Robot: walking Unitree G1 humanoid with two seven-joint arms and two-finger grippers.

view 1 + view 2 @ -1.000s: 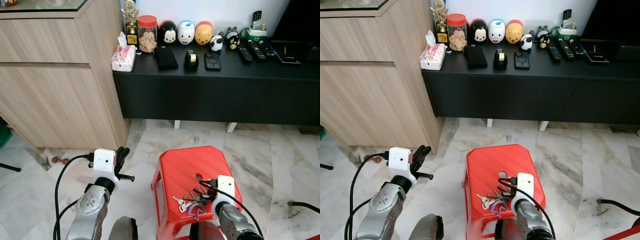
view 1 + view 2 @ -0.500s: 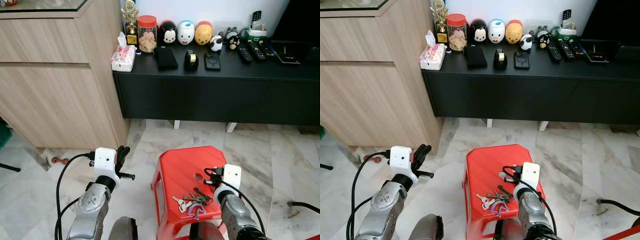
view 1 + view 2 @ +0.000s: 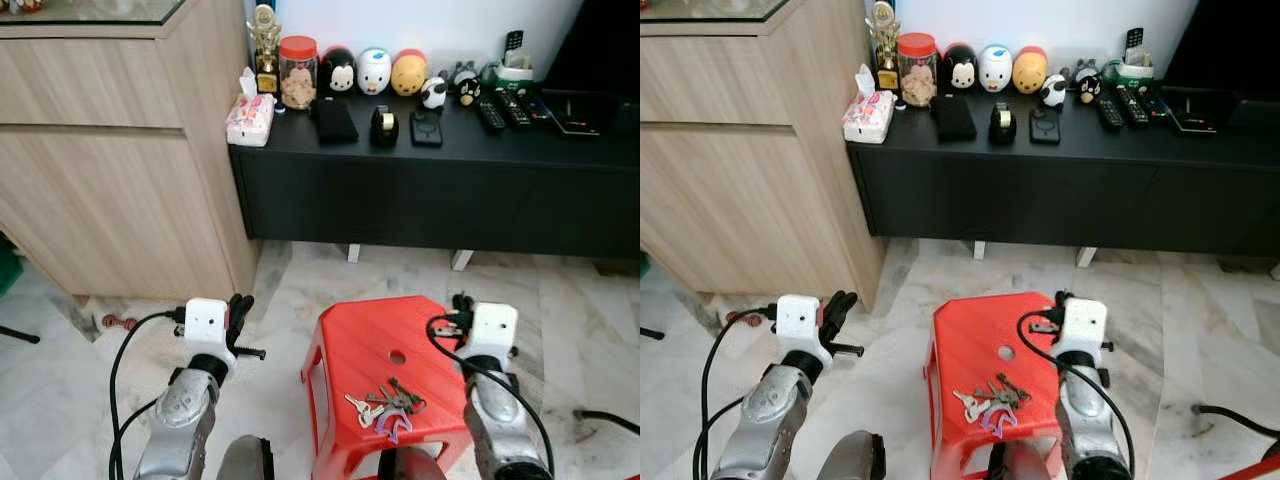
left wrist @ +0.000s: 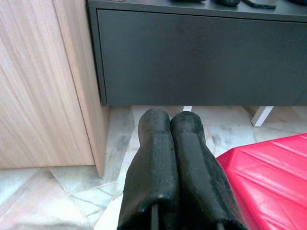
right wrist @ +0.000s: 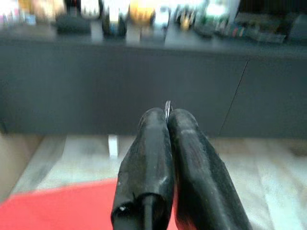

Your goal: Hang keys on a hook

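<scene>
right wrist view is blurry, the stuff along the shelf (image 5: 144,33) is just smudges. there's a thin metal ring (image 5: 167,109) poking out between the right gripper (image 5: 167,117) fingertips, rest of it hidden. keys (image 3: 385,405) on the stool (image 3: 350,340) are too small to count. stool's bottom is cut off by the frame edge.

Open marble floor (image 3: 330,275) runs across mid-frame between the stool (image 3: 362,345) at lower centre and the black cabinet (image 3: 440,185) above it. Wood cupboard (image 3: 110,150) walls off the left half of frame. Cabinet top, upper centre to right, crowded edge to edge: tissue pack (image 3: 249,115), jar (image 3: 297,70), figurines, remotes (image 3: 503,108). Stool's rear half bare; keys (image 3: 385,405) occupy its front edge. Floor at right of stool open; cable (image 3: 605,418) at lower right.
</scene>
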